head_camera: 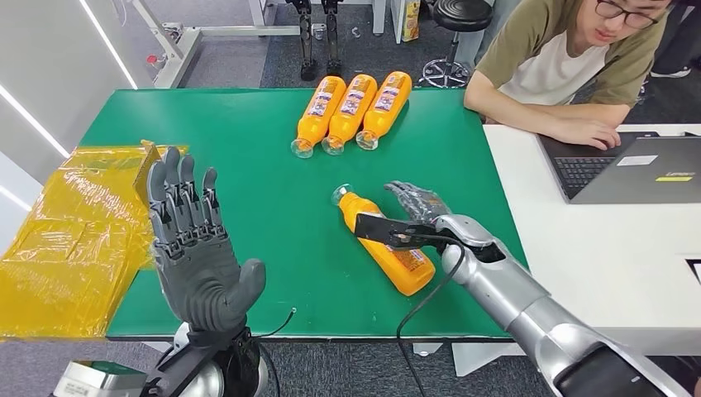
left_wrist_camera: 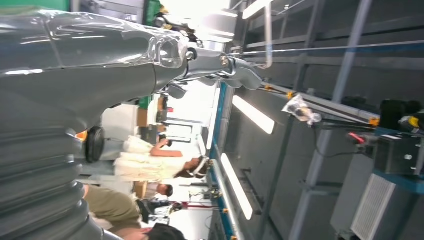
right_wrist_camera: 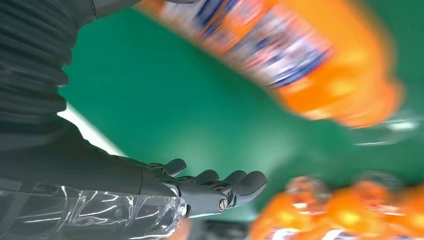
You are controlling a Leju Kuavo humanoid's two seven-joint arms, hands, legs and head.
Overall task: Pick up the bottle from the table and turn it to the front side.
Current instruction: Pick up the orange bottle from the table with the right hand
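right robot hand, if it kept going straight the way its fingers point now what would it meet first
Probably the row of three bottles: the right robot hand lies beside the single bottle, fingers pointing over bare green mat. The three bottles lie farther along, perhaps slightly off that line; depth is unclear.

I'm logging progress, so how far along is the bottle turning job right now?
Done: three orange plastic bottles lie side by side at the green table's far edge. In hand: the right hand is open beside a fourth orange bottle lying flat, not gripping it. Left: lifting and turning it. The left hand is raised, open.

Head view high over table (head_camera: 248, 165), wrists close-up
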